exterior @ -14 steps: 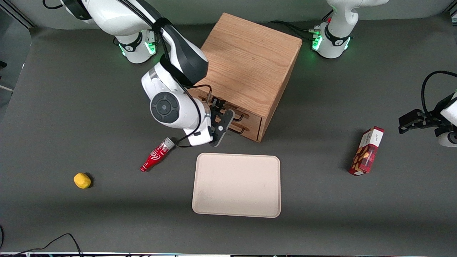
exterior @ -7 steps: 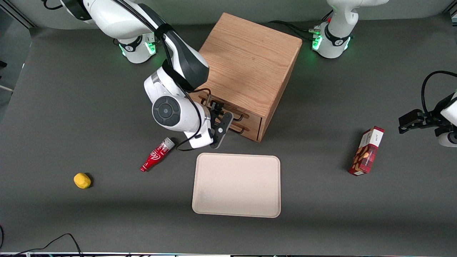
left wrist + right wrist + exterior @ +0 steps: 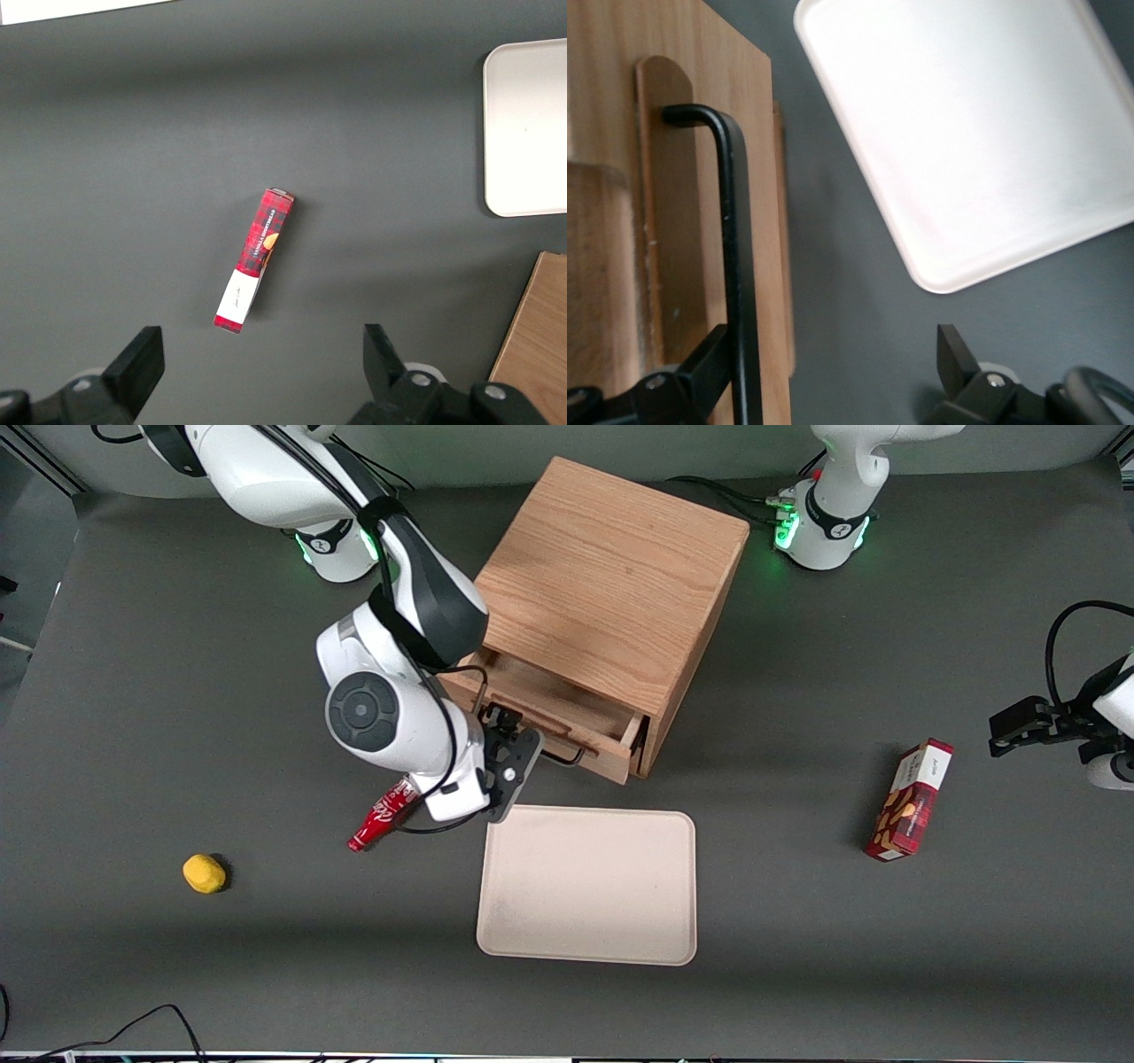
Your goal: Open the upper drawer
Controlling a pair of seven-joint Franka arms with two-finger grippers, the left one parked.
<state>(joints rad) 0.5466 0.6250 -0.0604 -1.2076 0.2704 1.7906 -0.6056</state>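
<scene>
A: The upper drawer (image 3: 567, 722) now stands partly out of the wooden cabinet (image 3: 611, 593); half a second ago its front was flush. The main job is still under way.

B: And the gripper (image 3: 512, 755)?

A: In front of the drawer, at its black handle (image 3: 735, 257). The wrist view shows the fingers spread wide, one just beside the bar, the other well clear, so it hooks rather than clamps.

B: Anything readable nearby?

A: The red bottle (image 3: 379, 820) beside the beige tray (image 3: 586, 886) has white script, illegible. The tartan box (image 3: 911, 802) toward the parked arm's end carries small print, unreadable too.
</scene>
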